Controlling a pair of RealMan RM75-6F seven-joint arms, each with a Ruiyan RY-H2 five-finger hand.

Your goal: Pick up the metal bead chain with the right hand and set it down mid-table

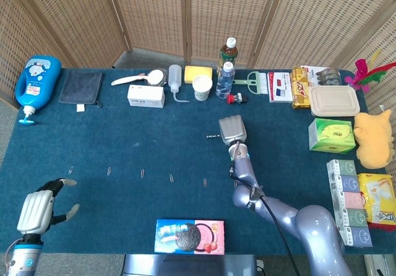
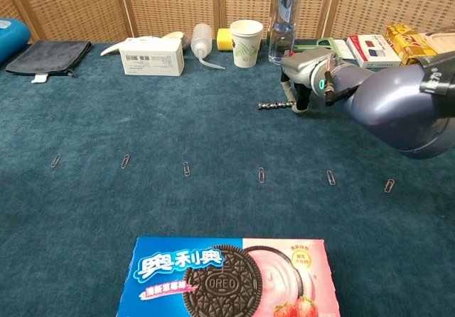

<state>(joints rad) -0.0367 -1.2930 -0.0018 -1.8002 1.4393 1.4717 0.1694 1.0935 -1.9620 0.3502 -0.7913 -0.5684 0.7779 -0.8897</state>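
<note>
Right hand (image 2: 304,75) grips the bead chain (image 2: 274,105); nearby box (image 2: 227,278) reads "OREO".

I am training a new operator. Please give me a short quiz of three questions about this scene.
1. True or false: the right hand holds one end of the metal bead chain.
2. What stands nearest the front table edge: A) paper cup, B) Oreo box, C) water bottle?
3. What does the left hand hold?

Key
1. True; the chain's free end sticks out toward the robot's left.
2. B.
3. Nothing; its fingers are apart.
</note>
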